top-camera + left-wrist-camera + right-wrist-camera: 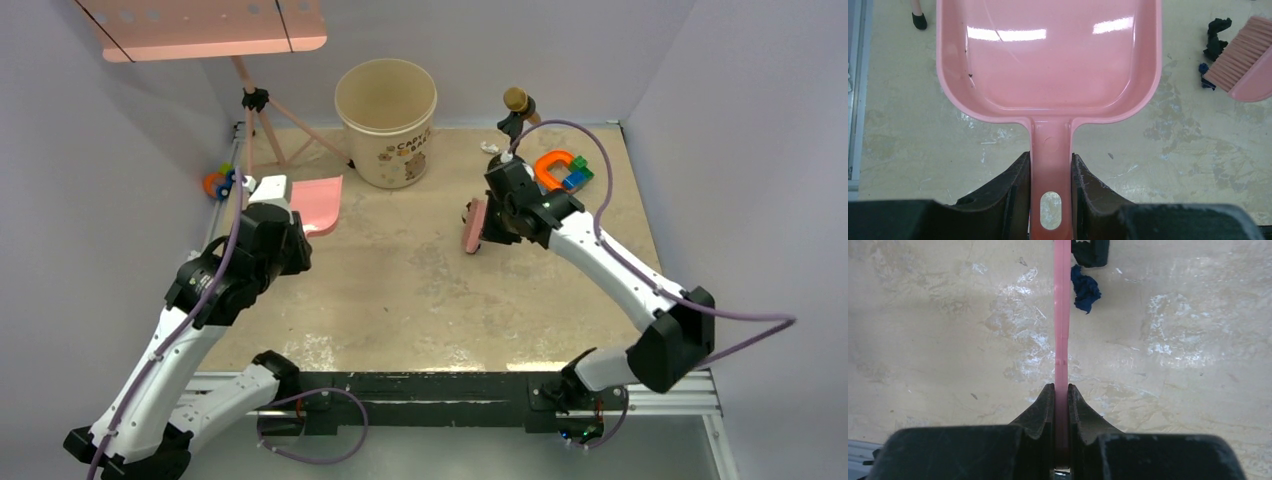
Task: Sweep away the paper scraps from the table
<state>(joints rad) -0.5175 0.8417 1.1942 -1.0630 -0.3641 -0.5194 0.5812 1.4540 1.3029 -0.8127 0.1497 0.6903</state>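
Note:
My left gripper [1050, 170] is shut on the handle of a pink dustpan [1048, 55], which is held up and empty at the table's [400, 290] far left [318, 203]. My right gripper [1061, 390] is shut on a pink hand brush [1062, 315], seen edge-on and held upright mid-table [475, 225]. A dark blue paper scrap [1085, 287] and a black paper scrap [1090, 252] lie beneath the brush. The left wrist view shows the black scrap [1217, 37] and the blue scrap [1204, 75] beside the brush bristles [1245, 60]. A small white scrap [490, 147] lies at the back.
A cream bucket [386, 120] stands at the back centre. Orange, blue and green toy blocks [562, 170] lie at the back right, in front of a black stand [515, 110]. A pink-legged tripod [262, 125] and a small toy [218, 182] are at the back left.

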